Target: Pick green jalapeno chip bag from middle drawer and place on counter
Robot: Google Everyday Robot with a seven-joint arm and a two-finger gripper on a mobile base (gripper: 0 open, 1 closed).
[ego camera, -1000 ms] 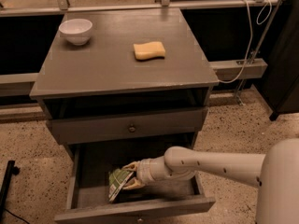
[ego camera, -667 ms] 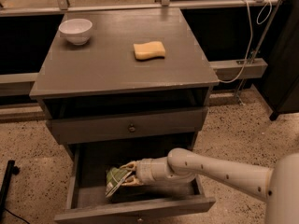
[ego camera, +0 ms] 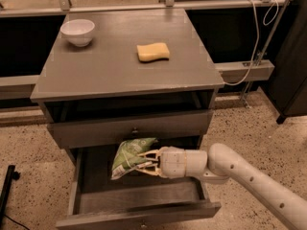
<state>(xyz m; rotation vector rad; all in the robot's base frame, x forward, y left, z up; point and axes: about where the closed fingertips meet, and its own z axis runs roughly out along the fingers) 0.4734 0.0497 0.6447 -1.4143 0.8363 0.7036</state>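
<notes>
In the camera view, your green jalapeno chip bag (ego camera: 128, 156) now hangs higher than a second ago, off the floor of the middle drawer (ego camera: 76, 186) and just below the desk's (ego camera: 120, 75) front edge. The lift looks well under way, with the carry up to the desk likely next. Your hand (ego camera: 143, 161) reaches in from the right side, fingers clamped on the bag's right edge, so the bag juts leftward from it.

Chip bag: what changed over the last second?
The claw, now shut on the green jalapeno chip bag, raised it higher above the middle drawer floor. The bowl and sponge on the counter stayed put; the drawer stayed open.
</notes>
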